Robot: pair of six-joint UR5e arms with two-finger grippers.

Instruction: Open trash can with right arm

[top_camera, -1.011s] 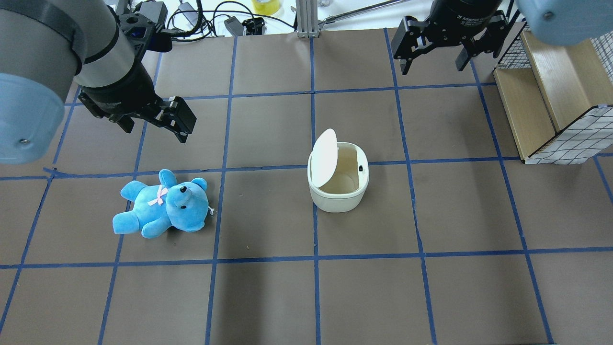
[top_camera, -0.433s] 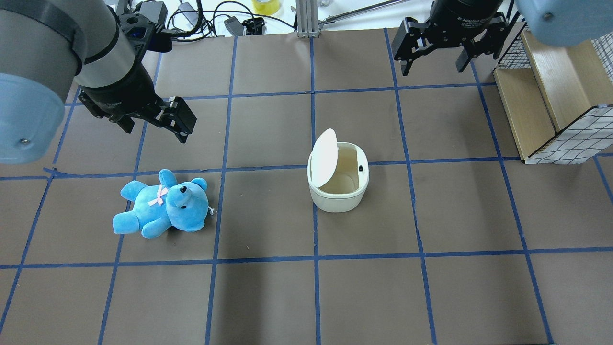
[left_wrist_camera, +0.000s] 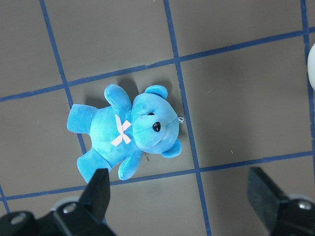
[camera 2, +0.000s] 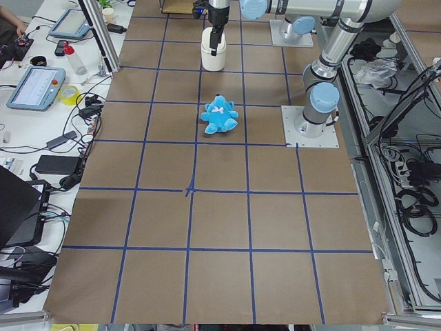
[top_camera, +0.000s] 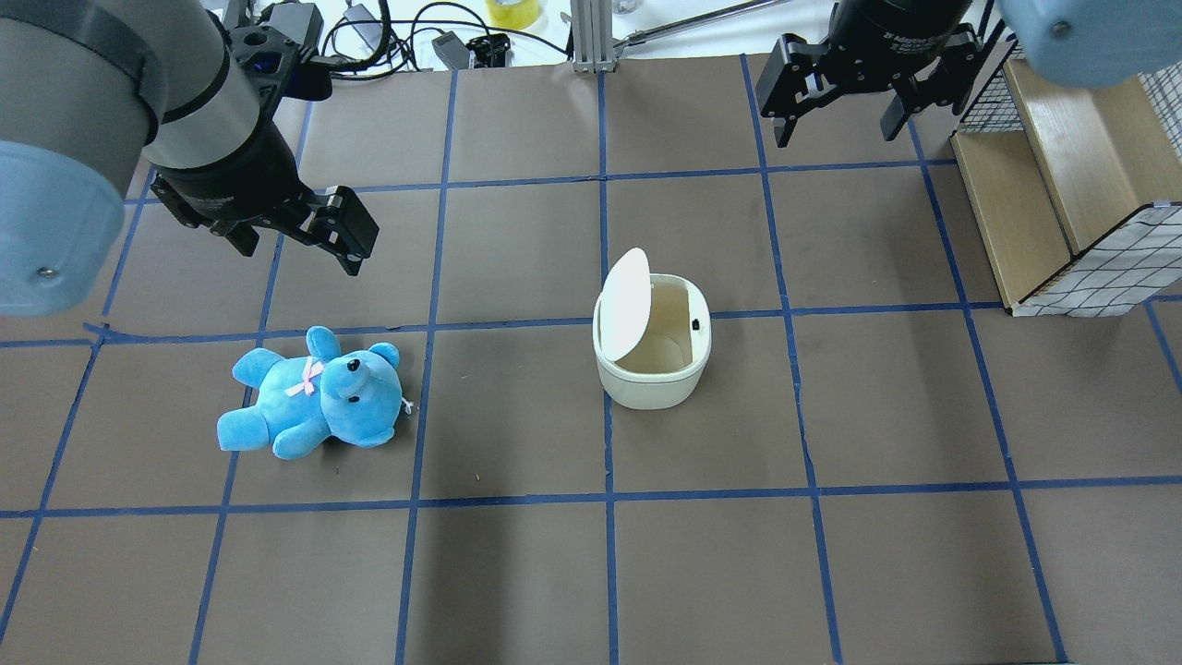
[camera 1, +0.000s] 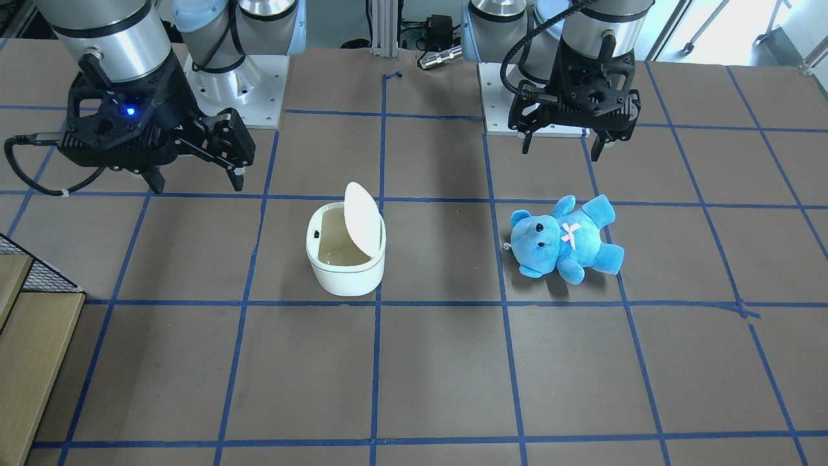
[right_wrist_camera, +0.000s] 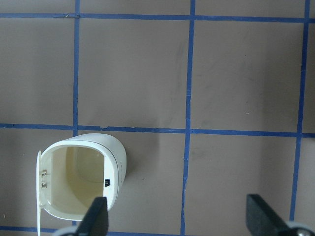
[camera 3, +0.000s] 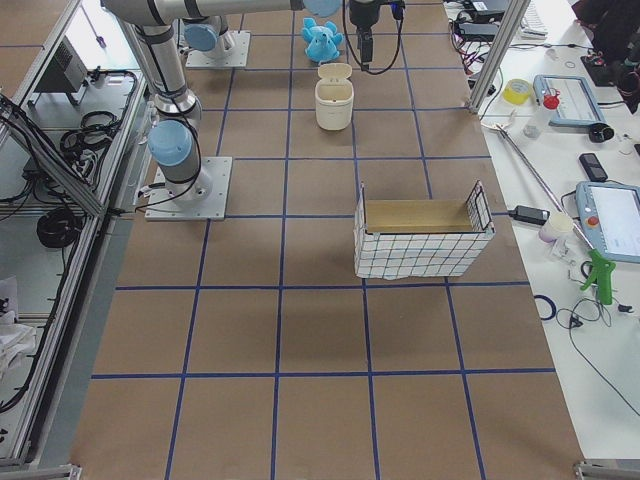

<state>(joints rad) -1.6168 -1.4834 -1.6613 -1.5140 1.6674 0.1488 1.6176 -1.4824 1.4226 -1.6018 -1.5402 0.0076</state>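
Note:
The white trash can (top_camera: 652, 379) stands near the table's middle with its flip lid (top_camera: 625, 303) raised upright and the inside bare; it also shows in the front view (camera 1: 346, 275) and the right wrist view (right_wrist_camera: 83, 182). My right gripper (top_camera: 838, 125), with its blue light in the front view (camera 1: 197, 181), is open and empty. It hangs high above the table, beyond the can and to its right, apart from it. My left gripper (top_camera: 300, 251) is open and empty above the blue teddy bear (top_camera: 314, 392).
A wire-mesh basket with wooden boards (top_camera: 1062, 185) stands at the far right edge, close to the right gripper. Cables and devices (top_camera: 388, 37) lie beyond the table's far edge. The teddy bear (left_wrist_camera: 128, 132) lies on its back left of the can.
The right gripper has stayed in place at the far edge. The lid, the bear and the left arm have not moved.

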